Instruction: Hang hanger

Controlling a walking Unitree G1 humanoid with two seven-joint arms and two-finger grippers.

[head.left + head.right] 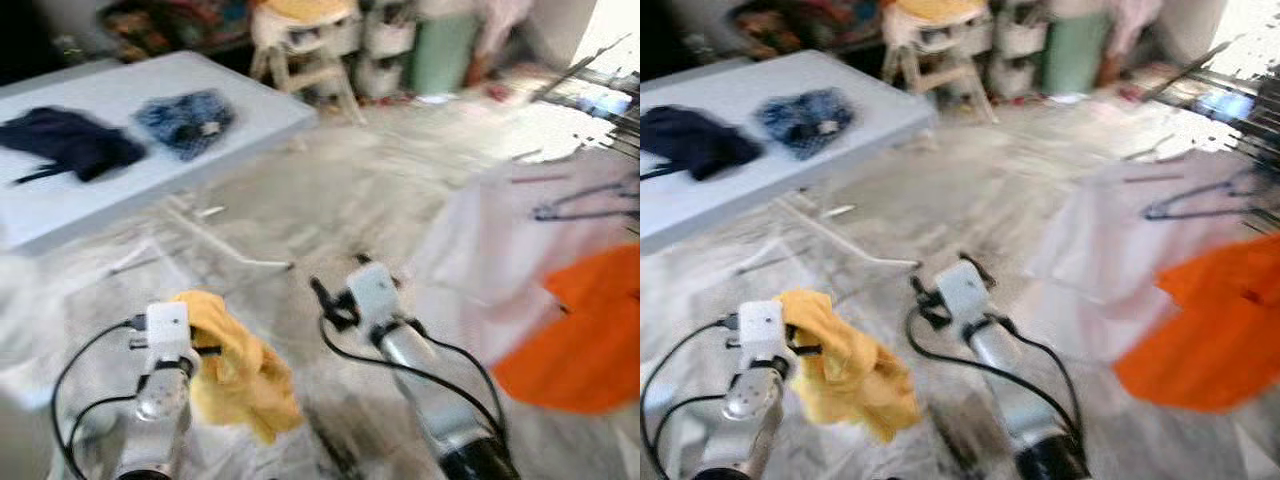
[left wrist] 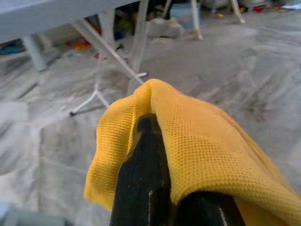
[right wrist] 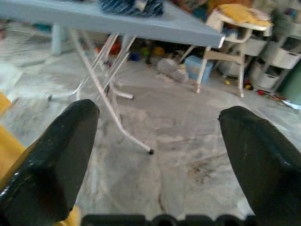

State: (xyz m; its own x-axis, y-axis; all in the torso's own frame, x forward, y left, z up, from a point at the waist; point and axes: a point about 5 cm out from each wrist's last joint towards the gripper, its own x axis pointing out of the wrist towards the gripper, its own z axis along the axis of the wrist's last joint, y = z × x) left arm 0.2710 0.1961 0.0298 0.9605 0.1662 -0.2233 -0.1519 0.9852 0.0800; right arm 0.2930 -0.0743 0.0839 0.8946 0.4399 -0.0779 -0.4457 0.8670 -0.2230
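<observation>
1. In the upper left of the head views a grey folding table [image 1: 120, 200] carries a dark navy garment [image 1: 70, 142] and, just beside it, a blue patterned garment [image 1: 187, 120].
2. At the lower left, the left gripper [image 2: 146, 141] is clamped on a yellow cloth [image 1: 235, 370]; the cloth drapes over its black fingers [image 2: 143, 188] and hangs down beside the silver arm.
3. Near the bottom centre, the right gripper [image 3: 160, 136] is held over the pale marbled floor [image 1: 330, 200], its two fingers spread wide and holding nothing.
4. At the top centre stands a wooden stool [image 1: 305, 50] with a cushion, among blurred clutter.
5. On the right edge, a dark hanger [image 1: 585, 205] lies against a white garment [image 1: 500, 260], well apart from both grippers; whether it hangs from a rail is too blurred to tell.
6. An orange garment [image 1: 580, 340] sits at the lower right, overlapping the white one.
</observation>
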